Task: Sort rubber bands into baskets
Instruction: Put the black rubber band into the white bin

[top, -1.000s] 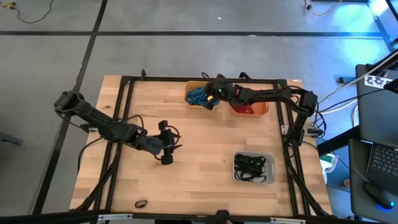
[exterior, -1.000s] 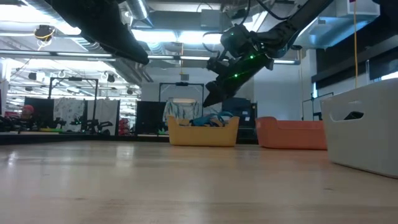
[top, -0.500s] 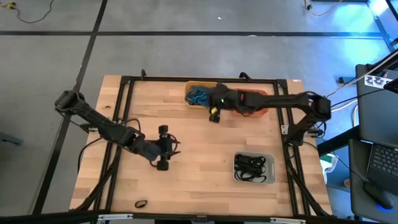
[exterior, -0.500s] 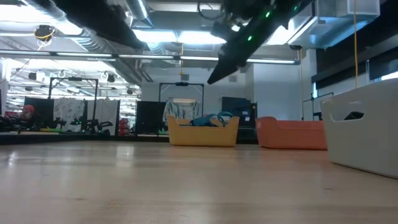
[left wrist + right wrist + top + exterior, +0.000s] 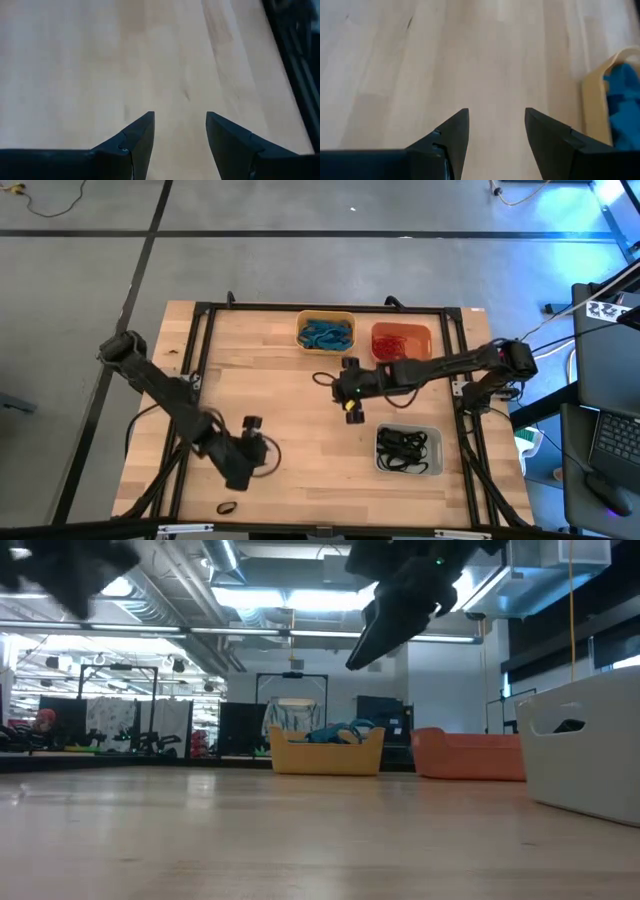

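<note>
Along the worktop's point(image 5: 300, 420) far edge stand the yellow basket point(image 5: 326, 333), holding blue rubber bands point(image 5: 325, 336), and just beside it the orange basket point(image 5: 401, 342) with red bands point(image 5: 400, 340); the pale grey basket point(image 5: 408, 451), near the right edge, holds black bands point(image 5: 405, 448). One black band point(image 5: 227, 507) lies loose by the near edge. The right gripper point(image 5: 349, 392) hangs over mid-worktop with fingers apart and empty, and the left gripper point(image 5: 250, 452), near the loose band, is partly open, gripping nothing

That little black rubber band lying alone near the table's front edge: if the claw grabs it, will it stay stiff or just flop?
The black rubber band would probably flop and sag: it is a thin loop lying flat on the table. It looks very light, so a nudge may slide it. Being so low on the wood, it may slip out of a pinch.
</note>
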Tool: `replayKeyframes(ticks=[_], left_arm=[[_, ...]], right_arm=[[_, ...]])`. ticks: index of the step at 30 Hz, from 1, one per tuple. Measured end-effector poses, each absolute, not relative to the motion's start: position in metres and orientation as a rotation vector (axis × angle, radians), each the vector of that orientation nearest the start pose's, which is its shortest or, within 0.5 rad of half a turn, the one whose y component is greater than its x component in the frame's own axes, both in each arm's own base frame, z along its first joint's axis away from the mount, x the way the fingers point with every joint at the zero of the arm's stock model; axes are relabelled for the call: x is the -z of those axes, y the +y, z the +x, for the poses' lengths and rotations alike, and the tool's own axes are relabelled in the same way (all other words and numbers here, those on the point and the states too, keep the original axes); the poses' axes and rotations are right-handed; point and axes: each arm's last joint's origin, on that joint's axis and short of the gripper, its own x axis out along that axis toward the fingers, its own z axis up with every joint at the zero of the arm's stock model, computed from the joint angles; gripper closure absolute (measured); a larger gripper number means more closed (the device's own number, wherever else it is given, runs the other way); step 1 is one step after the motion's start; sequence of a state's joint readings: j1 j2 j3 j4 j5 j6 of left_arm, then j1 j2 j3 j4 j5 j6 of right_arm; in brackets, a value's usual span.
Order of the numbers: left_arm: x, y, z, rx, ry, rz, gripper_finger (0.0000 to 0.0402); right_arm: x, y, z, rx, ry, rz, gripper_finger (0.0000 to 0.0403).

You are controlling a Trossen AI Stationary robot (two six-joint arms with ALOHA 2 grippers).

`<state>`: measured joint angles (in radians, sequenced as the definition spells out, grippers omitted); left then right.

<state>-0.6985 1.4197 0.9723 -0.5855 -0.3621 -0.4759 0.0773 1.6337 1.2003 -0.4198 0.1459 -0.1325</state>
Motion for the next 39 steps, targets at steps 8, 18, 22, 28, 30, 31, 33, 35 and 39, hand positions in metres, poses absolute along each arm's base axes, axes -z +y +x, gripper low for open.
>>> replayKeyframes(ticks=[8, 18, 22, 28, 30, 31, 33, 35, 39], left_arm=[[-0.22, -0.211, 0.214, 0.134, 1.151, -0.02, 0.0227], [-0.198, -0.232, 0.21, 0.122, 1.351, -0.2, 0.0227], [-0.188, -0.24, 0.205, 0.087, 1.413, -0.254, 0.0227], [-0.171, -0.257, 0.192, 0.024, 1.485, -0.291, 0.0227], [-0.165, -0.262, 0.188, 0.005, 1.506, -0.298, 0.0227], [-0.163, -0.264, 0.187, 0.0, 1.515, -0.306, 0.0227], [-0.161, -0.267, 0.183, -0.007, 1.528, -0.317, 0.0227], [-0.158, -0.27, 0.181, -0.02, 1.536, -0.327, 0.0227], [-0.152, -0.274, 0.179, -0.035, 1.542, -0.329, 0.0235]], right_arm=[[-0.243, 0.048, 0.341, -0.018, 0.882, -0.164, 0.021], [-0.223, 0.058, 0.333, -0.028, 0.908, -0.14, 0.021], [-0.217, 0.057, 0.331, 0.0, 0.914, -0.085, 0.021], [-0.218, 0.058, 0.333, 0.013, 0.885, -0.052, 0.021], [-0.22, 0.058, 0.335, 0.011, 0.859, -0.046, 0.021], [-0.22, 0.058, 0.336, 0.01, 0.849, -0.045, 0.021], [-0.221, 0.058, 0.337, 0.009, 0.831, -0.043, 0.021], [-0.223, 0.059, 0.338, 0.008, 0.813, -0.039, 0.021], [-0.224, 0.059, 0.34, 0.007, 0.793, -0.035, 0.021]])
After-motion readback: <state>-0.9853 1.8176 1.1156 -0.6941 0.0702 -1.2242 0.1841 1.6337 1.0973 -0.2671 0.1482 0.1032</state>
